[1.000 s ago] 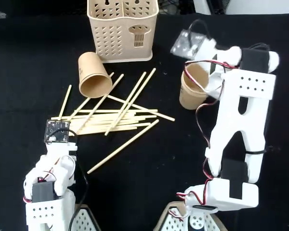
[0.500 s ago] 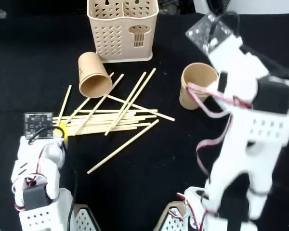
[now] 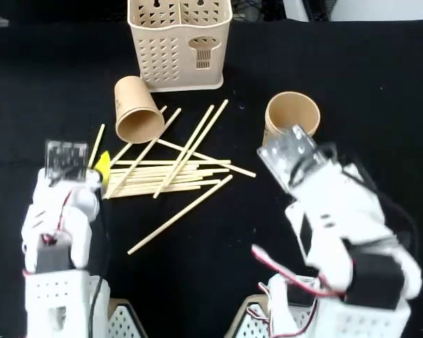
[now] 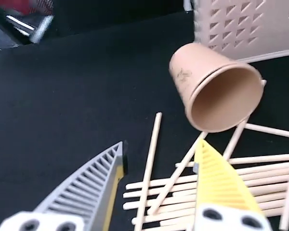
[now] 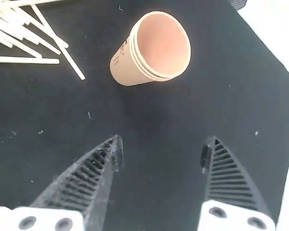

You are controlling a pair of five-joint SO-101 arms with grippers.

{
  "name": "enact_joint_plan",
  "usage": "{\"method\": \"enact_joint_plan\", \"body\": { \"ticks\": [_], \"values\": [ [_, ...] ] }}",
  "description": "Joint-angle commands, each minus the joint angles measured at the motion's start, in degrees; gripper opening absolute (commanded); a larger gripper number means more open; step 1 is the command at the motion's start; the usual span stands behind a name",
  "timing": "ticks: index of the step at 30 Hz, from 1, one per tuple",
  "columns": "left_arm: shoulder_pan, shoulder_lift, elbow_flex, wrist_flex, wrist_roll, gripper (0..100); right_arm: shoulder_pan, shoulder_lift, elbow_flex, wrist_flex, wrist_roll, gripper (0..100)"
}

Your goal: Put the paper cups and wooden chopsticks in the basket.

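Several brown paper cups are on the black table. One cup (image 3: 136, 109) (image 4: 216, 94) lies on its side in front of the beige basket (image 3: 180, 42); a nested stack of cups stands upright to the right. Several wooden chopsticks (image 3: 166, 169) (image 4: 183, 180) lie in a loose pile between them. My left gripper (image 4: 159, 154) is open over the pile's left end, short of the lying cup. My right gripper (image 5: 163, 144) is open and holds nothing, a little in front of the upright cups.
The basket (image 4: 250, 26) stands at the table's far edge, behind the lying cup. One chopstick (image 3: 180, 215) lies apart, nearer the front. Both arm bases sit at the front edge. A pale floor strip (image 5: 284, 43) lies beyond the cloth on the right.
My right arm drew back from the upright cups towards the front, leaving the cups standing. My left arm moved forward to the left end of the chopstick pile.
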Motion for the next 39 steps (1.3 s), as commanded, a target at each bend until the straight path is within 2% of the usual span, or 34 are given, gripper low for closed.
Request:
{"method": "enact_joint_plan", "body": {
  "ticks": [1,7,10,14,20,25,32,35,38,39],
  "values": [
    [4.4,19.4,-14.5,-1.1,-0.7,25,-0.2,-3.8,3.6,-1.1,-4.4,27.9],
    [7.6,49.4,-33.8,0.2,-0.4,24,-0.2,-7.2,12.5,-0.8,-5.3,27.9],
    [7.6,59.7,-39.8,-0.2,-0.4,24,-0.2,-10.2,15.1,-0.8,-5.0,27.9],
    [6.1,68.9,-43.5,-5.6,-0.4,24,-0.2,-14.0,17.0,-0.7,-4.9,27.9],
    [4.7,72.5,-43.9,-12.7,-0.4,24,-0.2,-15.3,23.8,-1.1,-3.7,27.9],
    [4.7,72.8,-44.2,-16.7,-0.8,16,-0.2,-15.6,27.5,-3.2,-3.8,27.9],
    [4.9,73.1,-43.6,-19.6,-0.8,17,-0.2,-15.6,27.6,-3.3,-3.8,27.9],
    [4.9,73.1,-42.9,-19.6,-0.8,12,-0.2,-15.6,27.7,-3.3,-3.8,27.9],
    [4.9,73.1,-41.4,-19.9,-0.9,2,-0.2,-15.6,27.7,-3.2,-3.8,27.9],
    [4.9,73.1,-40.7,-19.9,-0.9,3,-0.2,-15.6,27.7,-3.2,-3.8,27.9]
  ]
}}
